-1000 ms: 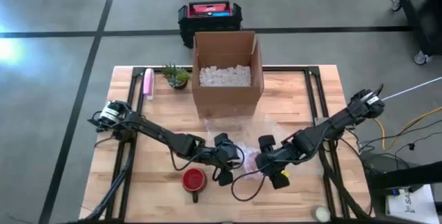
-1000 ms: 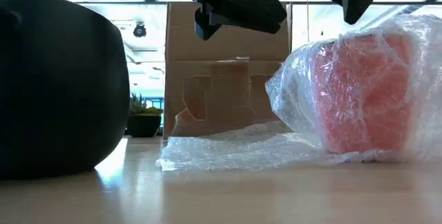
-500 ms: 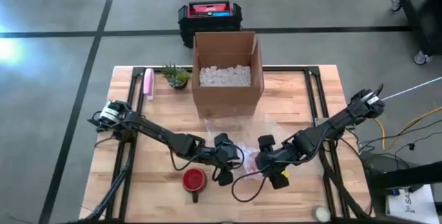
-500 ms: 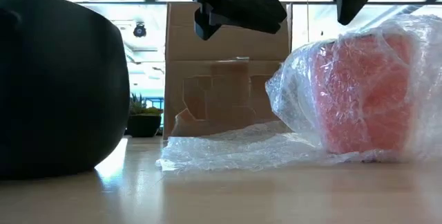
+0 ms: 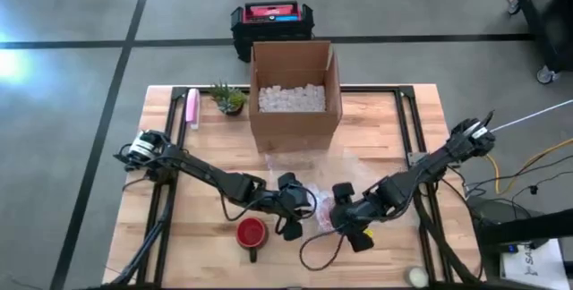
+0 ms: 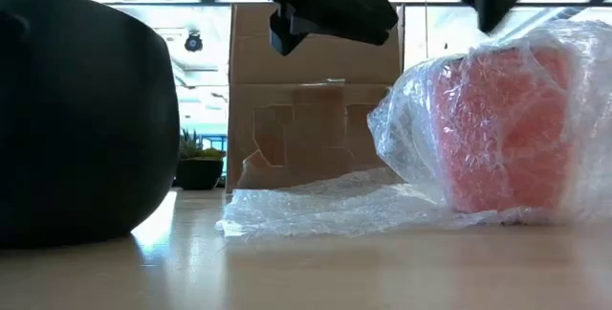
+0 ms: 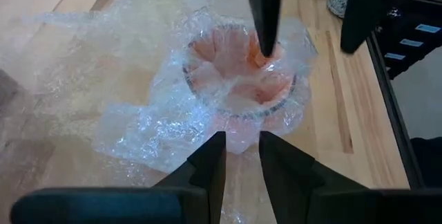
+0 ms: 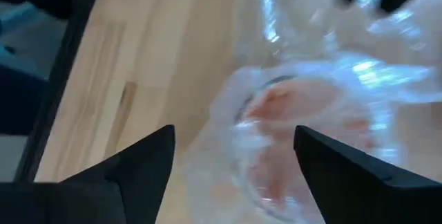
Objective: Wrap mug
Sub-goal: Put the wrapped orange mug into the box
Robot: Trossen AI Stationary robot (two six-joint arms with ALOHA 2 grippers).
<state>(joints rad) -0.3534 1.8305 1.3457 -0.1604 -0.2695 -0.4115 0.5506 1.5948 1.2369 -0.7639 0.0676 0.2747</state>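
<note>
A red mug (image 7: 238,72) stands upright, loosely swathed in clear bubble wrap (image 6: 306,210) whose loose end trails flat on the table toward the box. It sits near the table's middle front (image 5: 320,208), between my two grippers. My left gripper (image 7: 242,141) hovers above its left side with only a narrow gap between the fingers, nothing in them. My right gripper (image 8: 235,131) is wide open over the mug. One finger (image 7: 266,16) points down into the mug's wrap-lined mouth, the other (image 7: 366,10) stays outside. Whether it touches the wrap I cannot tell.
A second, bare mug, black outside and red inside (image 5: 252,233), stands near the front edge, left of the wrapped one. An open cardboard box (image 5: 295,89) of white packing fill stands at the far middle. A small plant (image 5: 228,98) and a pink tube (image 5: 192,108) lie at the far left.
My right gripper has shifted a little toward the table's near edge and left, closer over the wrapped mug, tipping slightly. The mug and wrap stay where they were.
</note>
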